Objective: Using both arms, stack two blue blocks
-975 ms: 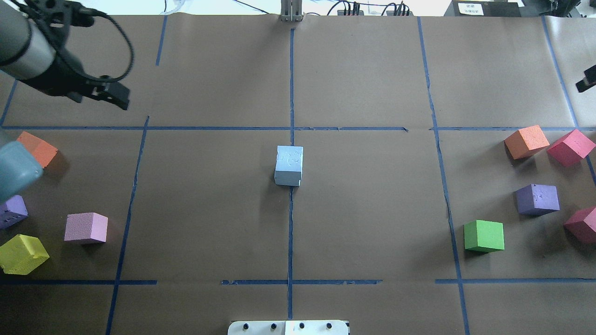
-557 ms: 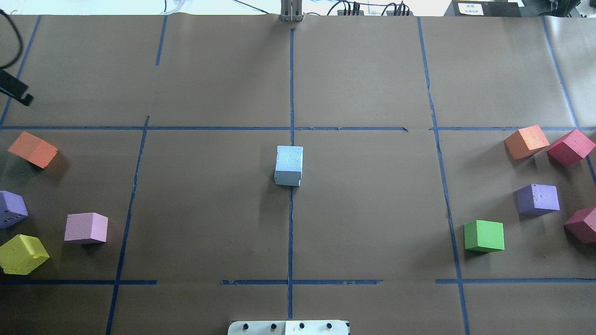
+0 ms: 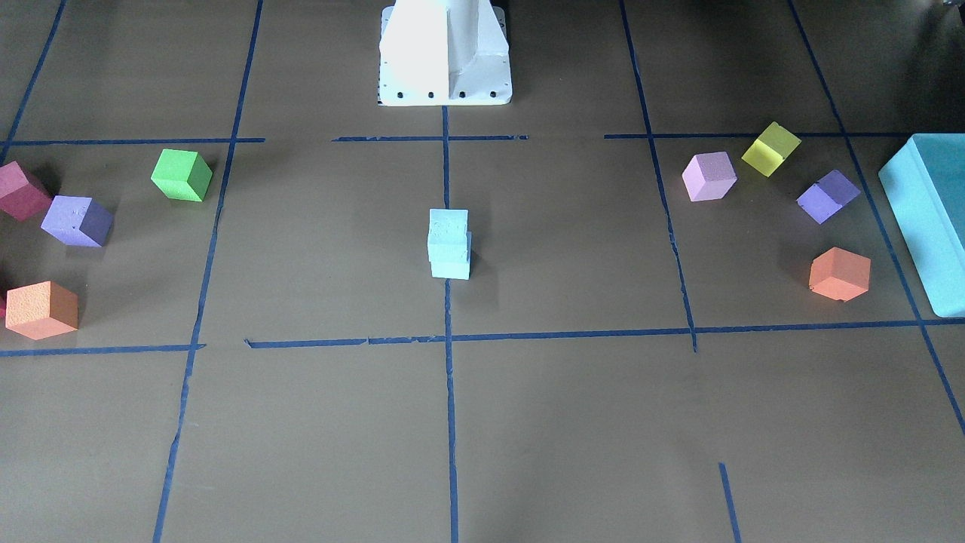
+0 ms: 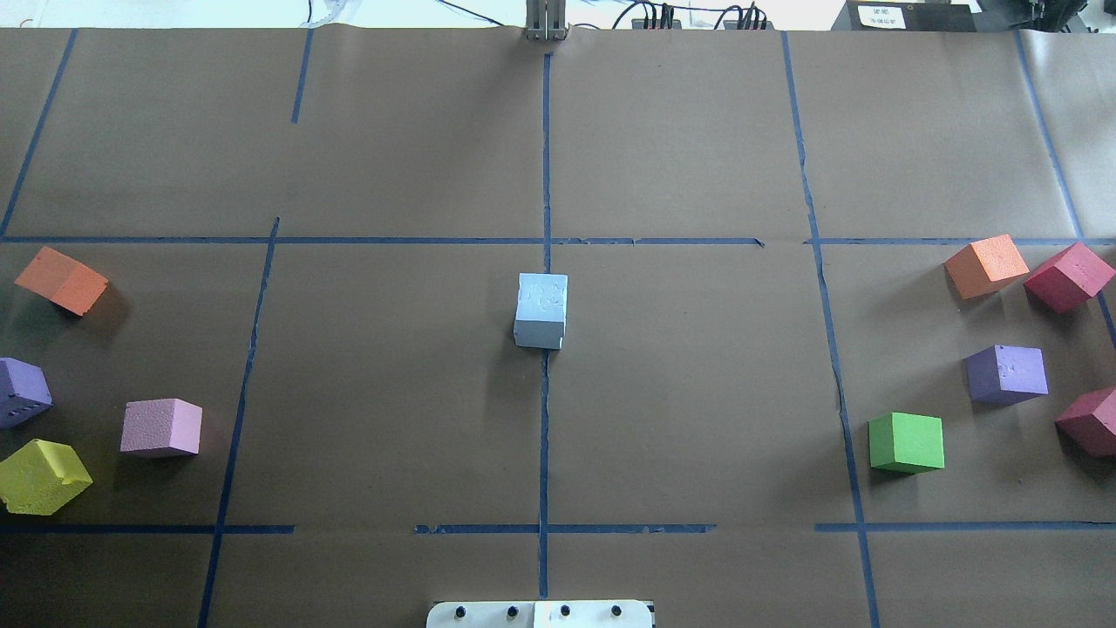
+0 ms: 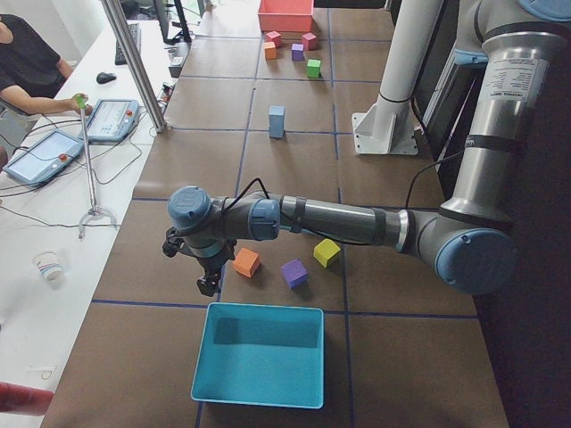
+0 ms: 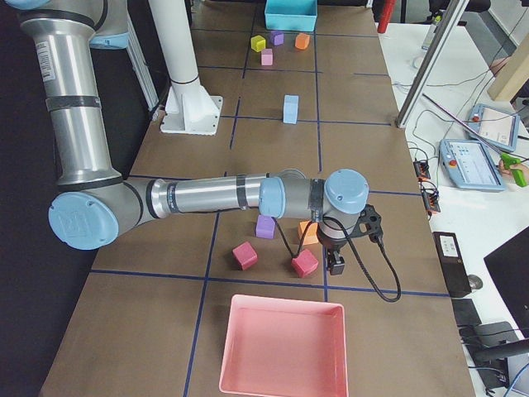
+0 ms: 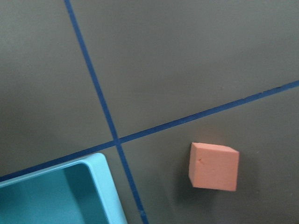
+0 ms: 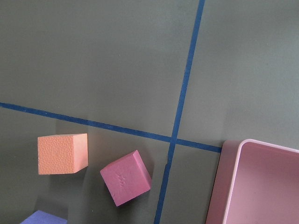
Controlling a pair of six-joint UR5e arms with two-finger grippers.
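Left gripper (image 5: 208,283) hangs by a teal tray (image 5: 259,366); whether it is apart or together cannot be told. At table centre, two blue blocks (image 4: 540,311) stand stacked, the top one slightly offset, so best left untouched. Right gripper (image 6: 336,264) hangs by a pink tray (image 6: 281,351), likewise unreadable.

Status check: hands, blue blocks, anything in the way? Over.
Left hand beside teal bin, right hand near pink bin; open or shut, cannot tell. Blue blocks stacked at centre. Green cube well apart from the stack.
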